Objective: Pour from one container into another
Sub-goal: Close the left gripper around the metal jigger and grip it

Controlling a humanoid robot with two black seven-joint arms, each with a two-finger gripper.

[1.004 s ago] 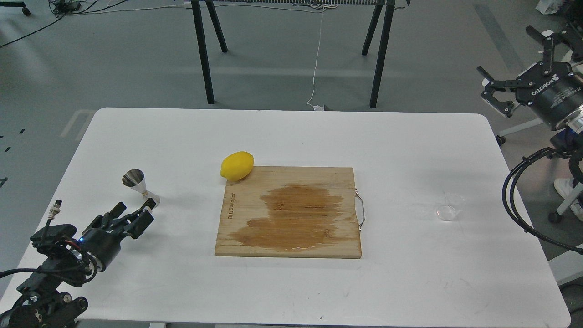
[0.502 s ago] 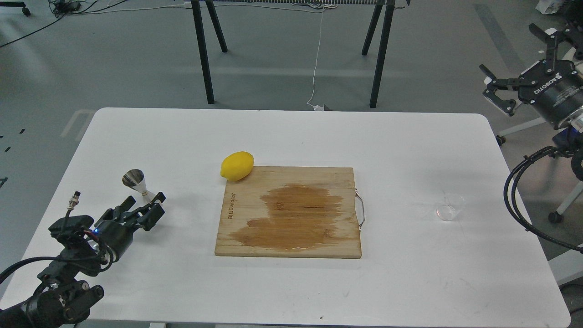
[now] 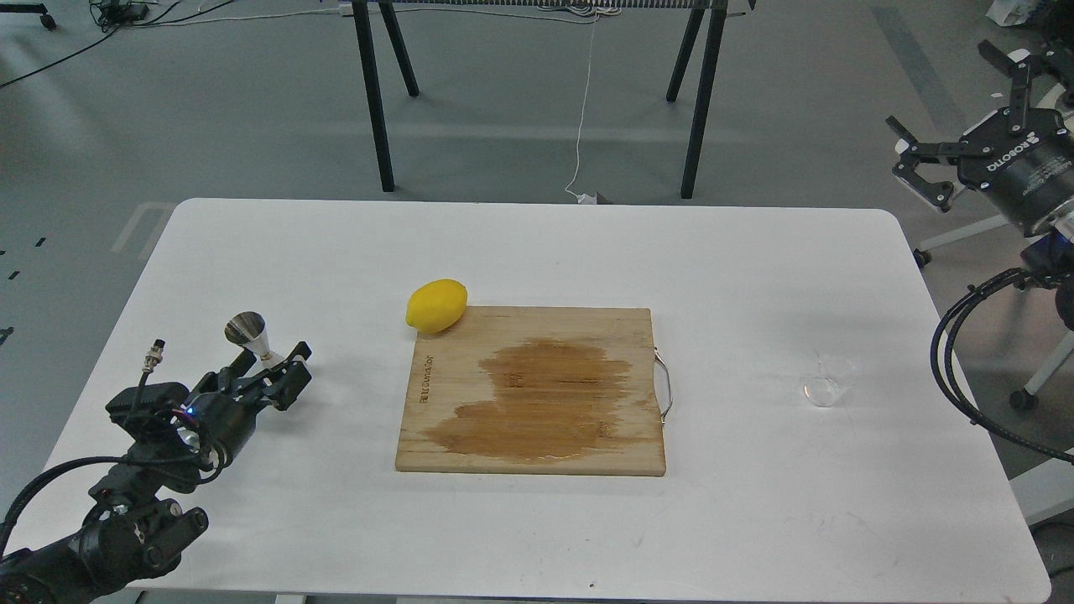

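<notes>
The steel jigger (image 3: 248,332) stands upright near the table's left edge, its upper cone's mouth showing. My left gripper (image 3: 270,370) is open, and the jigger's lower cone sits between its two fingers; the base is partly hidden behind them. The small clear cup (image 3: 827,382) stands far off at the right side of the table, with nothing near it. My right gripper (image 3: 952,105) hangs open above the floor beyond the table's right rear corner, well away from the cup.
A wooden cutting board (image 3: 537,335) with a dark wet stain and a metal handle lies mid-table. A yellow lemon (image 3: 436,304) rests at its rear left corner. The white table (image 3: 537,243) stretches between jigger and cup. Black table legs stand behind.
My left arm has moved forward and right, bringing its open fingers from short of the jigger to either side of its lower cone. The right gripper has barely moved.
</notes>
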